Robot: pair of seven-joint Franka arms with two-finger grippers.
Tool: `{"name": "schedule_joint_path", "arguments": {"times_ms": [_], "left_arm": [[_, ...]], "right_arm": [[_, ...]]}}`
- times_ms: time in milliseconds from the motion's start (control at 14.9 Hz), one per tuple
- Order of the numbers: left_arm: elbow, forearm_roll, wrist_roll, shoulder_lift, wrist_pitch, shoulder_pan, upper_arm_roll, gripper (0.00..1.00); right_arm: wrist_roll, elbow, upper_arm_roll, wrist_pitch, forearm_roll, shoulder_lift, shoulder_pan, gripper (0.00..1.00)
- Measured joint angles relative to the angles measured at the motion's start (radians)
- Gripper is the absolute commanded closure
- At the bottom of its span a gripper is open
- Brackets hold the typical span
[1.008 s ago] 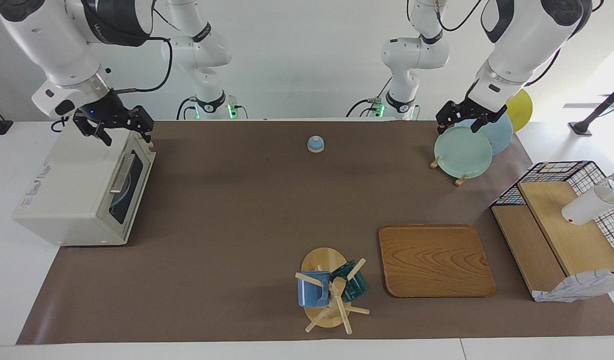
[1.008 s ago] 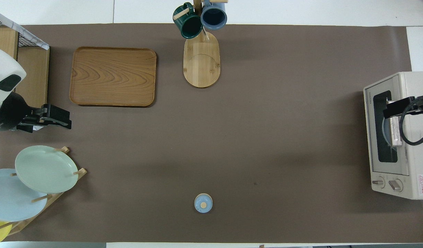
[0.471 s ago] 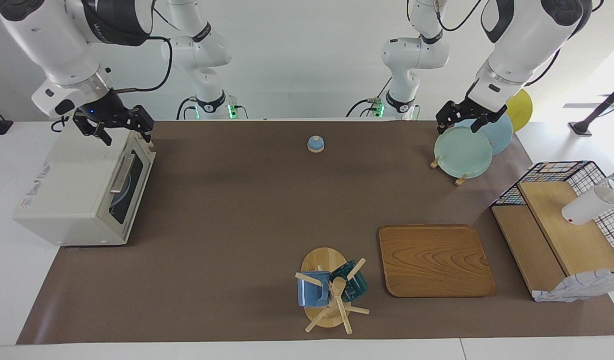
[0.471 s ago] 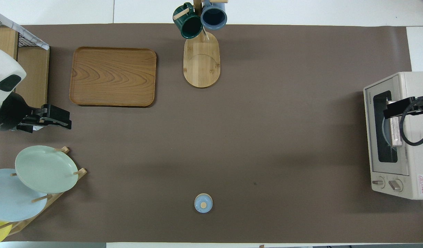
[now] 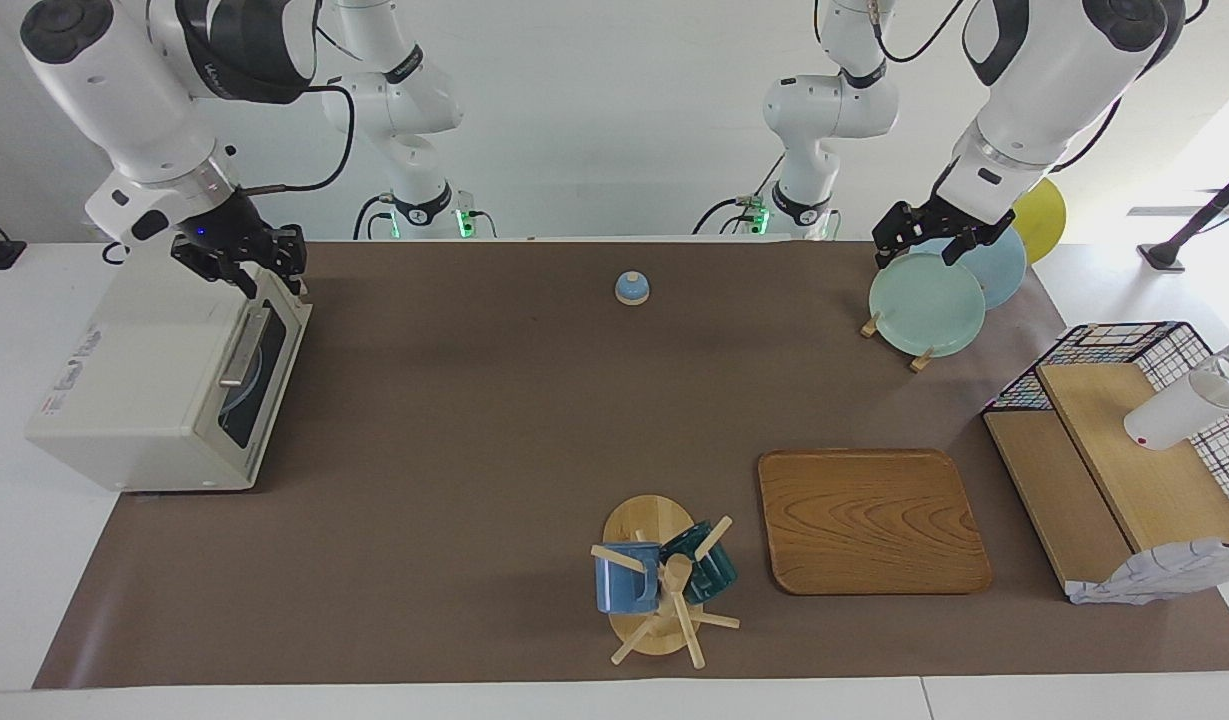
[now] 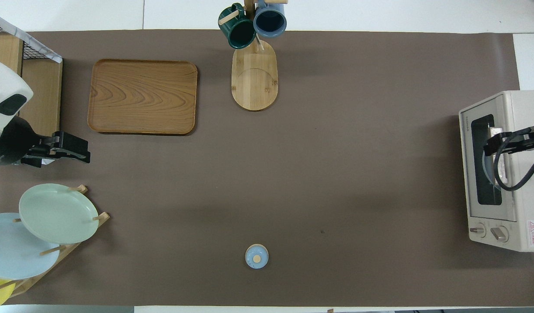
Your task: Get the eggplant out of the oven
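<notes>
The cream-white oven (image 5: 134, 380) stands at the right arm's end of the table with its dark glass door shut; it also shows in the overhead view (image 6: 521, 130). The eggplant is hidden. Only a pale blue plate edge (image 5: 236, 385) shows through the glass. My right gripper (image 5: 269, 272) is open, just above the door's top edge and the silver handle (image 5: 240, 348); in the overhead view (image 6: 495, 145) it covers the handle's farther end. My left gripper (image 5: 914, 242) waits above the plate rack, holding nothing; it also shows in the overhead view (image 6: 71, 150).
A small blue lid (image 5: 632, 288) lies near the robots at mid-table. A green plate (image 5: 926, 305) stands in a rack. A wooden tray (image 5: 869, 520), a mug tree (image 5: 659, 580) and a wire basket (image 5: 1124, 345) are farther out.
My right gripper has shifted slightly toward the oven door's top edge and its wrist has turned. The left arm and the oven door have not moved.
</notes>
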Motion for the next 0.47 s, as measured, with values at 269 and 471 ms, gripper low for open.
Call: {"name": "schedule_joint_path", "arguments": {"times_ms": [269, 471], "left_arm": [[0.0, 0.0, 0.0, 0.0, 0.0, 0.0, 0.0, 0.0], [0.0, 0.0, 0.0, 0.0, 0.0, 0.0, 0.0, 0.0]], "right_arm": [[0.0, -0.083, -0.004, 0.101, -0.065, -0.002, -0.017, 1.0], [0.0, -0.153, -0.006, 0.162, -0.083, -0.001, -0.037, 1.0]]}}
